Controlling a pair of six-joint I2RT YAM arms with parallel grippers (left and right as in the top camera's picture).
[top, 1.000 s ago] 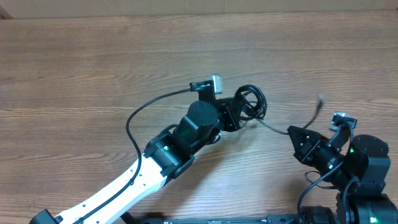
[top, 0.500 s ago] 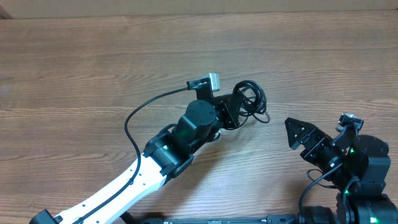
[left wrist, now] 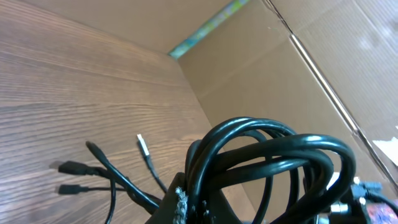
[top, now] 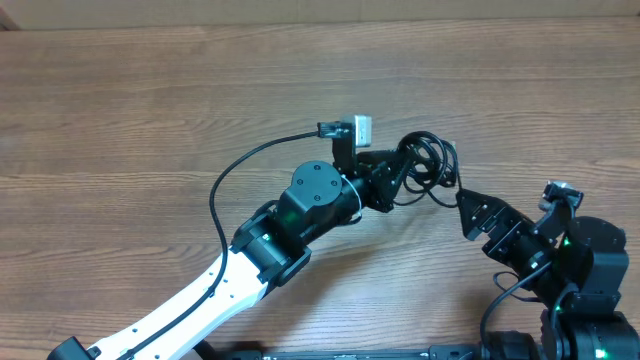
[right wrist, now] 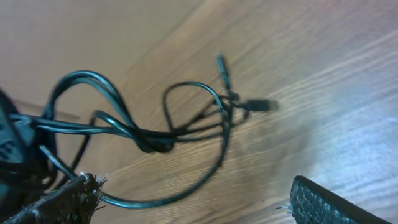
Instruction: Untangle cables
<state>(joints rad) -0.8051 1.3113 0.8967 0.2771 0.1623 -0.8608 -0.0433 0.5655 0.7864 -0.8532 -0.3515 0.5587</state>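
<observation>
The cables (top: 430, 162) form a bundle of thin black loops right of the table's middle. My left gripper (top: 403, 178) is shut on that bundle. In the left wrist view the loops (left wrist: 267, 155) arch over the gripper (left wrist: 199, 208), and loose ends with small plugs (left wrist: 73, 168) hang above the wood. My right gripper (top: 472, 213) stands open just right of the bundle with nothing held. In the right wrist view the tangle (right wrist: 155, 135) lies ahead of the open gripper (right wrist: 193, 202). One strand curves past the left fingertip (right wrist: 68, 199). Two plugs (right wrist: 264, 104) hang above the table.
The wooden table (top: 150, 100) stretches far to the left and back. A thick black robot cable (top: 215, 195) arcs from the left arm's wrist camera (top: 360, 128). A cardboard wall (left wrist: 298, 56) rises beyond the table edge in the left wrist view.
My right gripper has opened and let go of the cable end it was pulling. My left gripper has shifted right with the bundle, closer to the right gripper.
</observation>
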